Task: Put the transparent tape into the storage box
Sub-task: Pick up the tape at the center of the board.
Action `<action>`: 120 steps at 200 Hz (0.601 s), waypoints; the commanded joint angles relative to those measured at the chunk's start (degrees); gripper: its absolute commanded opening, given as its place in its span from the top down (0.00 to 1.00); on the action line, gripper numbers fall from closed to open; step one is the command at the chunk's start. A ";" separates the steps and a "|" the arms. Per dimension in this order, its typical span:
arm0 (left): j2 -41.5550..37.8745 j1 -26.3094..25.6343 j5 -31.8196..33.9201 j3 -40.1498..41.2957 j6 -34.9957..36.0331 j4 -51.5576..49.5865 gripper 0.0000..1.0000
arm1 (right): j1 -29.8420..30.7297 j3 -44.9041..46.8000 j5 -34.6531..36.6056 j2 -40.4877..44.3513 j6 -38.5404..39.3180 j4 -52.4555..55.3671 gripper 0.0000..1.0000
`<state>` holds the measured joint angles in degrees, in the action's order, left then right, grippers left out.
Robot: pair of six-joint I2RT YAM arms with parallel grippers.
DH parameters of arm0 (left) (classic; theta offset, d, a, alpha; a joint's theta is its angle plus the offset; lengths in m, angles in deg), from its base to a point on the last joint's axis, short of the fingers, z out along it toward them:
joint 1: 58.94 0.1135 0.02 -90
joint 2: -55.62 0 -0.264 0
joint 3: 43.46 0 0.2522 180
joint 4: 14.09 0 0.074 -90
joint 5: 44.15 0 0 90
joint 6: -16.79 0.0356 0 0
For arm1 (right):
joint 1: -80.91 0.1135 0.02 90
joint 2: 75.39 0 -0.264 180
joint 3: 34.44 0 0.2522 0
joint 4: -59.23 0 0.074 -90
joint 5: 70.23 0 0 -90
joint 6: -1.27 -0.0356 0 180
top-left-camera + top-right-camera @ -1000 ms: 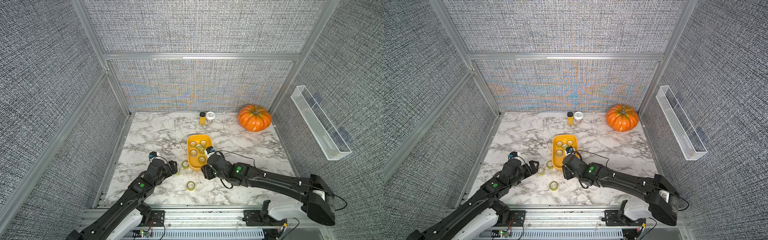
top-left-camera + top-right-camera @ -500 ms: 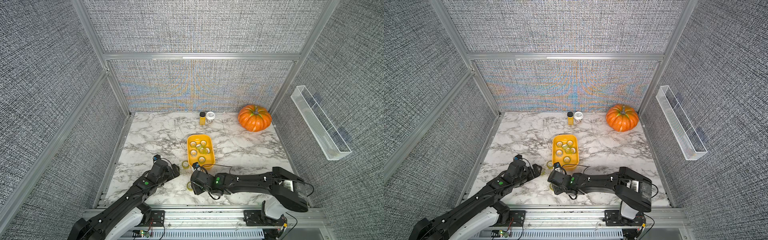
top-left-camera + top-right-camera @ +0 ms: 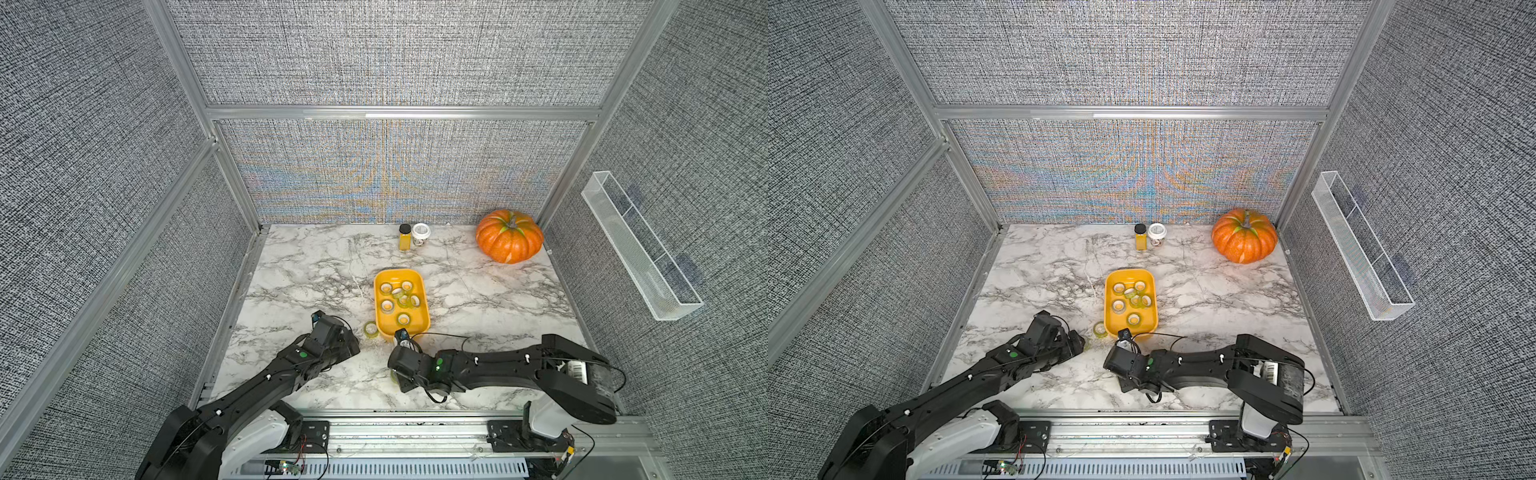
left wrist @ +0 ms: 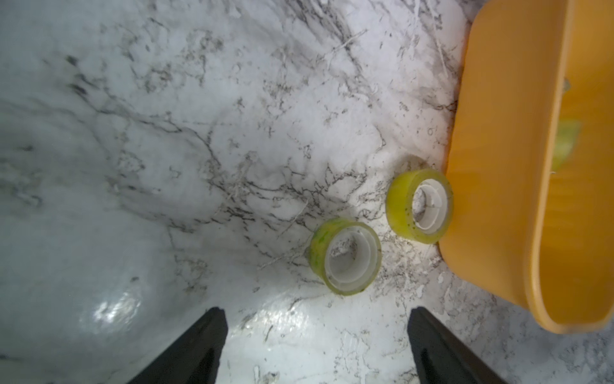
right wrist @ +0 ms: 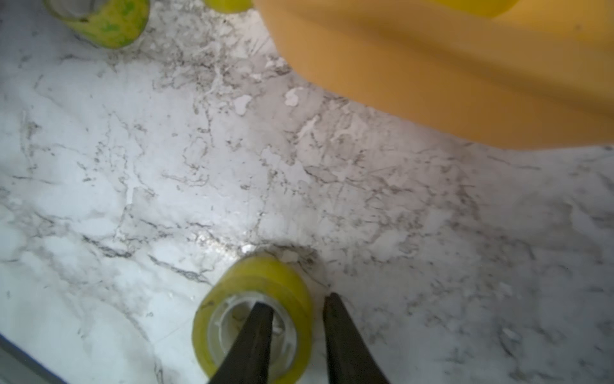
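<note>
The storage box (image 3: pixel 399 272) (image 3: pixel 1129 272), a yellow tub, sits mid-table with several rolls of transparent tape (image 3: pixel 402 299) inside. In the right wrist view my right gripper (image 5: pixel 295 299) pinches the wall of one yellowish tape roll (image 5: pixel 262 276) lying on the marble near the front edge. One finger is inside its white core, the other just outside. My left gripper (image 4: pixel 317 312) (image 3: pixel 355 340) is open, low over the marble. Ahead of it lie two rolls: one (image 4: pixel 345 256) free, one (image 4: pixel 420 206) (image 3: pixel 370 329) against the box wall (image 4: pixel 498 166).
An orange pumpkin (image 3: pixel 509 237) stands at the back right. At the back wall are a yellow jar with a black lid (image 3: pixel 404 237) and a white-lidded jar (image 3: pixel 421 233). A clear trough (image 3: pixel 640 249) hangs on the right wall. A metal rail borders the front.
My right arm swung back from the box to the front of the table and closed its jaws round a roll's wall. The left gripper edged forward and narrowed slightly.
</note>
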<state>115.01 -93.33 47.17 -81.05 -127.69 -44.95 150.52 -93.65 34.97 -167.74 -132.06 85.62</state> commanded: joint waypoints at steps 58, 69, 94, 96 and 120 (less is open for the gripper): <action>11.26 -0.29 6.36 -9.04 1.04 -9.18 0.30 | -2.09 3.73 0.39 8.10 1.90 3.26 1.00; 12.89 -0.25 6.50 -10.21 1.02 -9.16 0.31 | -2.27 3.16 0.53 10.55 2.60 3.83 1.00; 16.24 -0.24 6.13 -11.71 1.15 -8.48 0.33 | -3.30 -0.05 1.06 15.63 5.18 7.78 1.00; 16.51 -0.24 6.14 -11.92 1.18 -8.59 0.33 | -3.39 -0.07 1.17 16.04 5.36 8.23 1.00; 18.92 -0.26 6.59 -11.97 1.22 -8.87 0.39 | -5.75 -5.50 2.12 20.31 8.42 12.35 1.00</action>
<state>132.30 -93.62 52.26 -92.90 -127.17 -52.30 146.54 -96.25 35.43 -150.46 -127.56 93.00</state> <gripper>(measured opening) 0.624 0.131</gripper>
